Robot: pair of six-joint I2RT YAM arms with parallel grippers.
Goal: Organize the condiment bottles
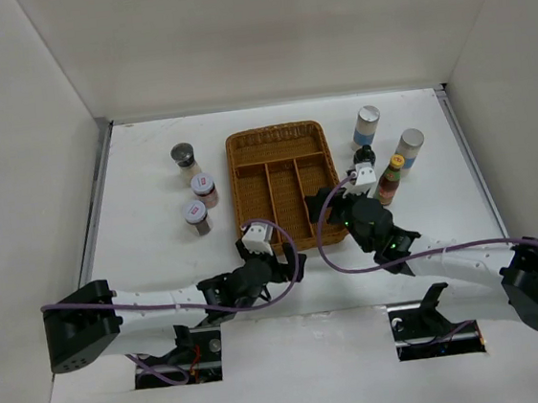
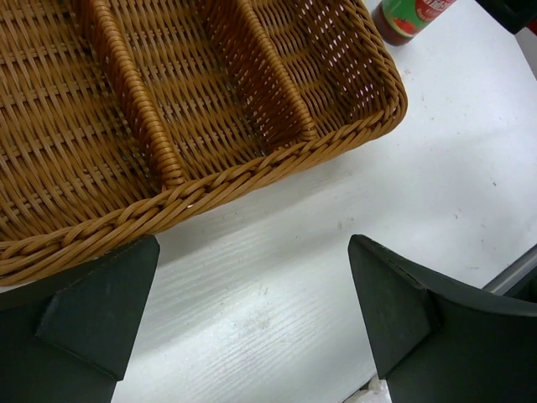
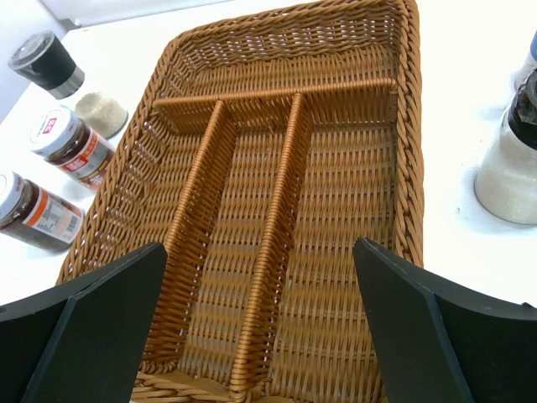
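Note:
Seven condiment bottles stand on the white table around the brown wicker tray (image 1: pixel 279 143). Left of it are the grey-lidded jar (image 1: pixel 183 156) and two pink-white-lidded jars (image 1: pixel 203 185) (image 1: pixel 195 213). Right of it are two silver-capped shakers (image 1: pixel 367 124) (image 1: pixel 408 144), the yellow-capped sauce bottle (image 1: pixel 391 177) and the black-capped white bottle (image 1: pixel 364 156), partly hidden by my right wrist. My left gripper (image 2: pixel 252 311) is open and empty over bare table just in front of the tray's near edge (image 2: pixel 252 168). My right gripper (image 3: pixel 260 327) is open and empty above the tray's near right end (image 3: pixel 407 168).
The tray has three long slots and one cross slot, all empty. White walls enclose the table at the left, back and right. The right wrist view shows the left jars (image 3: pixel 71 143) and the white bottle (image 3: pixel 508 168) beside the tray.

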